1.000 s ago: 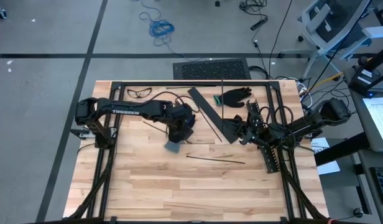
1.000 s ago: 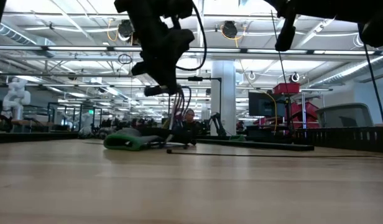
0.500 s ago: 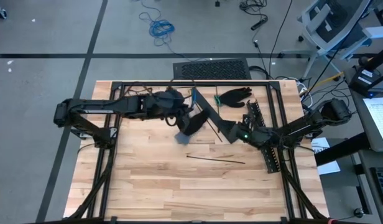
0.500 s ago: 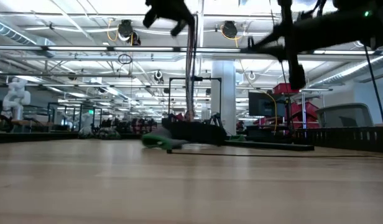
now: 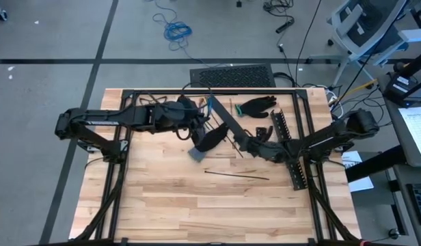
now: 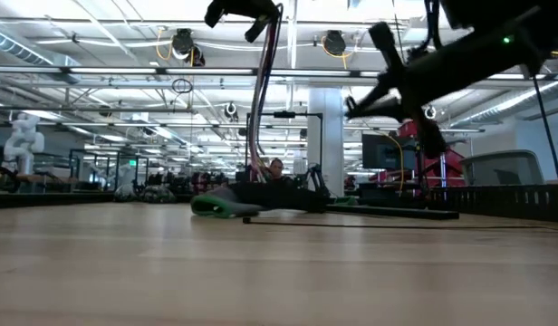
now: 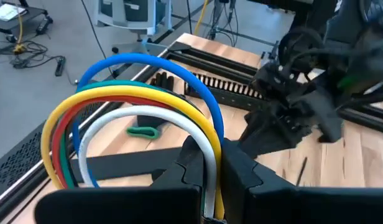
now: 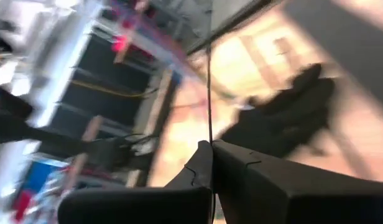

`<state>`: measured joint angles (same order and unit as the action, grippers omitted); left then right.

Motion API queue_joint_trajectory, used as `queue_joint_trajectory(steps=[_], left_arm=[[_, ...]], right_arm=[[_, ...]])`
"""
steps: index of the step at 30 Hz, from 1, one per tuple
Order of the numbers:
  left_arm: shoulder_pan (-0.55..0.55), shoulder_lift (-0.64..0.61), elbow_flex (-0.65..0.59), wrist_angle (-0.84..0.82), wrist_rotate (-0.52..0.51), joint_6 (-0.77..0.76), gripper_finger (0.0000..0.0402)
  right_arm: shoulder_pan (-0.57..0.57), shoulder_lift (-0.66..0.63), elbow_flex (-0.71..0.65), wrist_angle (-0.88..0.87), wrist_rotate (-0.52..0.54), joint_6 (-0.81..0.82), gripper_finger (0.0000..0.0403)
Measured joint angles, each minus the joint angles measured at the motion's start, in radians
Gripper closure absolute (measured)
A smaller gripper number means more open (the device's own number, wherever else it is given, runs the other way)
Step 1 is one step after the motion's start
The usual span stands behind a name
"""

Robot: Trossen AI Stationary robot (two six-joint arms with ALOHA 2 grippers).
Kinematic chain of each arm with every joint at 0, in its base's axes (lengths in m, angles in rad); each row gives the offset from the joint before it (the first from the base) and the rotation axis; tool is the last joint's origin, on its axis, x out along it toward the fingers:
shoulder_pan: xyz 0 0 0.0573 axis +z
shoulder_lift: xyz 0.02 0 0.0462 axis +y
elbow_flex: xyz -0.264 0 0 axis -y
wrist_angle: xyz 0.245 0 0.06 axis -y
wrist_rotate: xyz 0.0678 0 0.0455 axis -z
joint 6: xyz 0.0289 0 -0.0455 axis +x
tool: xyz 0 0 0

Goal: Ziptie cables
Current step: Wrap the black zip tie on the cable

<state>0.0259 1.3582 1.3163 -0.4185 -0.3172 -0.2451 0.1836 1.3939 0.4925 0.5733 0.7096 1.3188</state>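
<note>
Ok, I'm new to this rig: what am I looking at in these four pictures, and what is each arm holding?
You see two dark robot arms at a wooden table. The high view looks straight down: the left arm is on the picture's left, the right arm on its right. The low view looks level across the tabletop. Each wrist view looks out past that arm's own jaws.

The left jaws are shut on the cables, a looped bundle of coloured wires lifted above the table. The right jaws are shut on a thin black stick.

On the table lie a black glove, a slotted strip, a flat black bar and another loose stick.
</note>
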Motion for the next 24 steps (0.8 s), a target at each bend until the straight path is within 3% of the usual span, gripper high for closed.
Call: queue_joint_trajectory(steps=[2, 6, 9, 13, 20, 24], left_arm=[[-0.005, 0.0, -0.01, 0.007, -0.009, 0.0, 0.0376], [-0.014, -0.006, -0.058, 0.0, -0.016, -0.004, 0.0376], [-0.027, -0.039, -0.122, -0.016, -0.029, -0.037, 0.0376], [-0.062, -0.112, -0.27, 0.006, -0.052, -0.189, 0.0376], [-0.237, -0.329, -0.632, 0.183, -0.327, -0.663, 0.0376], [-0.324, -0.436, -0.712, 0.233, -0.648, -0.875, 0.0376]], right_arm=[[-0.014, 0.043, 0.031, 0.034, -0.078, -0.054, 0.0403], [-0.029, 0.158, 0.117, -0.206, -0.229, -0.057, 0.0403], [-0.019, 0.22, 0.16, -0.253, -0.319, -0.072, 0.0403], [0.013, 0.234, 0.164, -0.27, -0.303, -0.072, 0.0403], [0.015, 0.148, 0.165, -0.254, -0.228, -0.111, 0.0403], [-0.007, 0.13, 0.165, -0.193, -0.204, -0.113, 0.0403]])
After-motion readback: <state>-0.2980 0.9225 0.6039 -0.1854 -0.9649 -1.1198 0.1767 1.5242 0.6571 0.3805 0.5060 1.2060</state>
